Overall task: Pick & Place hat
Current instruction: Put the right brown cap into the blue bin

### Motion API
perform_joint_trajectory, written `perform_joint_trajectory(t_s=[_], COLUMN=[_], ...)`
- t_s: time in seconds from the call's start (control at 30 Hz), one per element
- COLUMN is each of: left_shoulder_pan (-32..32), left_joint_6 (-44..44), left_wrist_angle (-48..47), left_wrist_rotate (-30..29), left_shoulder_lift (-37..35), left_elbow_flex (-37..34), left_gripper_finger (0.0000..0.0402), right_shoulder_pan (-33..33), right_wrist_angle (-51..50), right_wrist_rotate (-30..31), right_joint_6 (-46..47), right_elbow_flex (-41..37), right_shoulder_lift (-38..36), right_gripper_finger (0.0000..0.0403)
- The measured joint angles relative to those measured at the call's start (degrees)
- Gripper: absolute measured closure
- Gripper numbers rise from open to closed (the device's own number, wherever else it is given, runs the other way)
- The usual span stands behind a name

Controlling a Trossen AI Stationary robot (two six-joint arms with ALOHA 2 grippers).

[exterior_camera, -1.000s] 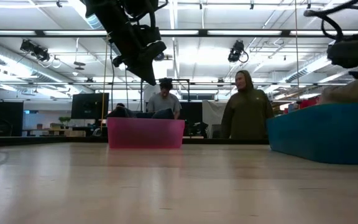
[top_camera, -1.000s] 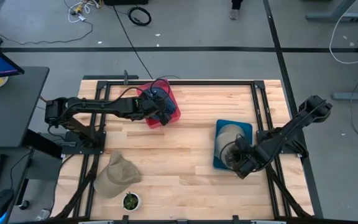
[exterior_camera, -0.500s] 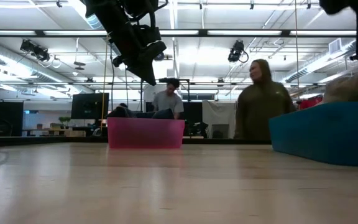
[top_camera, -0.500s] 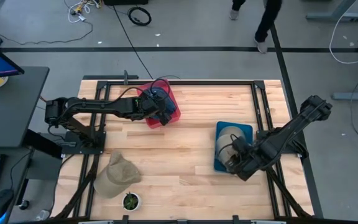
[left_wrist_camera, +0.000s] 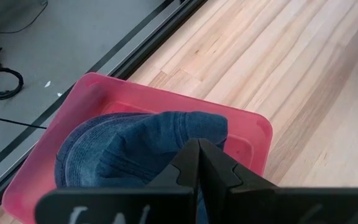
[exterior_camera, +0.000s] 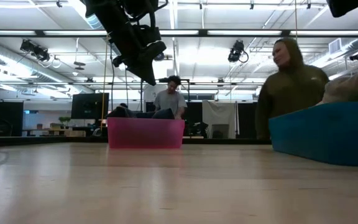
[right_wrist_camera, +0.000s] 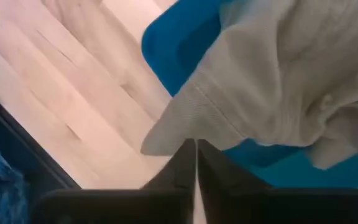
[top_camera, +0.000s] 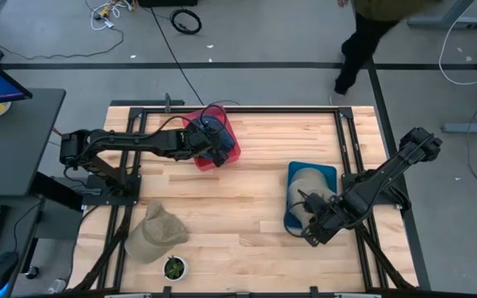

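A beige hat [top_camera: 307,184] lies in the blue bin [top_camera: 328,170] at the table's right; its brim [right_wrist_camera: 185,121] hangs over the bin's wall. My right gripper [right_wrist_camera: 196,152] is shut and hovers above the bin's near-left corner [top_camera: 308,233], apart from the hat. A blue denim hat [left_wrist_camera: 135,146] lies in the pink bin [left_wrist_camera: 253,134] at the far left. My left gripper [left_wrist_camera: 199,155] is shut and hangs well above that bin [exterior_camera: 150,77], touching nothing. A second beige cap [top_camera: 156,233] lies on the table near its near-left corner.
A small potted plant [top_camera: 173,266] stands at the near edge beside the loose cap. Bare wood lies between the two bins. A black frame rail [top_camera: 348,141] runs along the table's edges. Two people [exterior_camera: 291,87] are in the room beyond the table.
My right gripper has risen out of the low view and drawn back from the blue bin toward the near edge, staying shut; the beige hat stays in the bin. A person beyond the table has walked to the right.
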Motion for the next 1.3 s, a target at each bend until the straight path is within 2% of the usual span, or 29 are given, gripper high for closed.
perform_joint_trajectory(t_s=[0.17,0.47,0.7,1.07,1.3], left_shoulder_pan=[0.00,0.00,0.00,0.00,0.00], left_joint_6=[-0.14,-0.11,-0.07,-0.04,0.17], left_wrist_angle=[0.02,0.04,0.07,0.05,0.02], left_wrist_rotate=[0.00,0.00,0.00,0.00,0.00], left_shoulder_lift=[0.00,0.00,0.00,0.00,0.00], left_elbow_flex=[0.02,0.02,0.02,0.02,0.02], left_gripper_finger=[0.0388,0.0388,0.0388,0.0388,0.0388], right_shoulder_pan=[-1.10,-6.08,-12.57,-16.40,-16.15], right_wrist_angle=[-0.10,-1.17,-0.20,5.95,4.92], right_wrist_rotate=[1.93,1.98,8.99,3.26,0.96], right_joint_6=[-1.89,-3.31,-1.80,-7.83,-9.33], right_elbow_flex=[-0.02,-0.04,-0.07,-0.11,2.07], right_shoulder_lift=[1.66,10.37,14.86,21.58,15.41], right_gripper_finger=[0.0388,0.0400,0.0399,0.0400,0.0388])
